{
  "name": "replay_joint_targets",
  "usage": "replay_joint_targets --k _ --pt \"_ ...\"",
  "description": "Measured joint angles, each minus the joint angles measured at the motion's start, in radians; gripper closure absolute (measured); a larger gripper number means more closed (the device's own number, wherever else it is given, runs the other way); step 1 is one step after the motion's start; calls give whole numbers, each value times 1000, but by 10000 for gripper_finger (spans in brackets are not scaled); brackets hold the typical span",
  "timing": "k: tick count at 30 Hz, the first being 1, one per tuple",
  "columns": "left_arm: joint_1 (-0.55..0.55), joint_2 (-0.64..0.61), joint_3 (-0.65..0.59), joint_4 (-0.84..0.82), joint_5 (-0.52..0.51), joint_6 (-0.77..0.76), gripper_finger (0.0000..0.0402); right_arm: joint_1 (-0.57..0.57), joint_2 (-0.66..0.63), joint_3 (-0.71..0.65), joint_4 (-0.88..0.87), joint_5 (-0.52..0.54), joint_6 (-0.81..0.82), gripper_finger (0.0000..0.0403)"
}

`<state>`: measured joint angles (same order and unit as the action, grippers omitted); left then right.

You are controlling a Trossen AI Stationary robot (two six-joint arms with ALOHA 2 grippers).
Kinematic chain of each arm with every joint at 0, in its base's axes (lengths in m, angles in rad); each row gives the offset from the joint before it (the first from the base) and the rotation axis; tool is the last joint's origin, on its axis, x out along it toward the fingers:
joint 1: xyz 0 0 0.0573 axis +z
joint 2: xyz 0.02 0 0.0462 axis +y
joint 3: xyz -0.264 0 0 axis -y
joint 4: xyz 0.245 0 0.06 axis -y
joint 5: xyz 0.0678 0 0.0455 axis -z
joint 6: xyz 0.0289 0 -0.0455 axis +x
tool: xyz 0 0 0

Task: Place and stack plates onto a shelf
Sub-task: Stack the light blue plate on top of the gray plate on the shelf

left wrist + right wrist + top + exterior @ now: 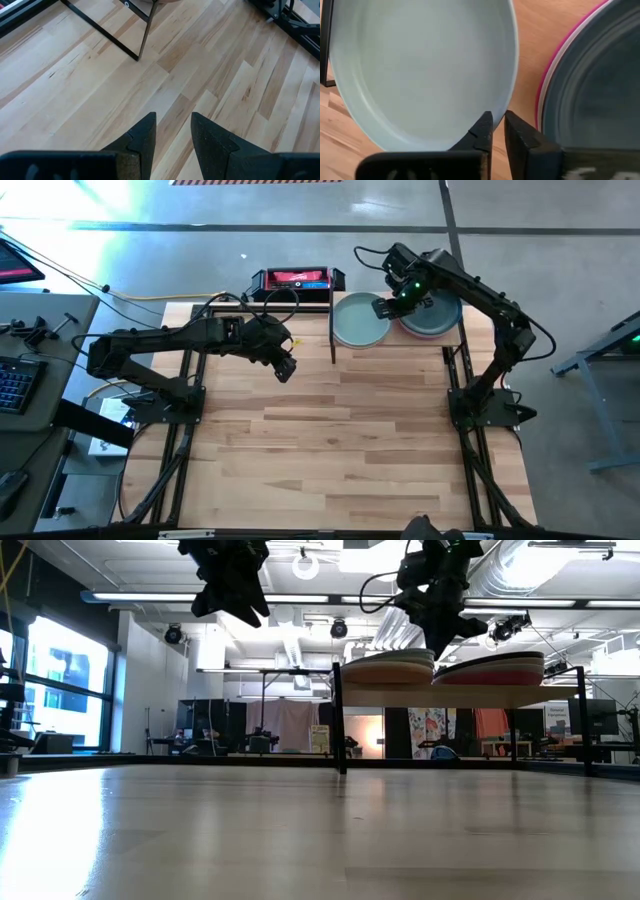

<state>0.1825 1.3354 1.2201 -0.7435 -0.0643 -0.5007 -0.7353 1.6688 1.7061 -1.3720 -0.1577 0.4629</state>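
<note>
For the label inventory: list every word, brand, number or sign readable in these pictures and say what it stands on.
No text can be read in any view.
Black-and-red box behind the table: its red face carries light marks, too small and blurred to read.
Plates on the shelf, sage green plate and charcoal plate: no markings.
Left gripper, right gripper: no lettering visible.

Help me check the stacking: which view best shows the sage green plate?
The right wrist view: the sage green plate fills the left and middle of the picture, its rim at the right gripper. The high view shows it whole but small on the shelf. The low view shows only stack edges. The left wrist view misses it.
</note>
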Motion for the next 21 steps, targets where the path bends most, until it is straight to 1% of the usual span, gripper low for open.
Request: replay_joint_targets --k 14,18,21 --pt "0 0 0 0 0 14 289 0 26 0 -1 34 53 336" --pt "0 0 0 0 0 24 289 3 40 0 -2 35 39 336" --pt "0 0 0 0 0 26 289 3 40 0 -3 35 29 352"
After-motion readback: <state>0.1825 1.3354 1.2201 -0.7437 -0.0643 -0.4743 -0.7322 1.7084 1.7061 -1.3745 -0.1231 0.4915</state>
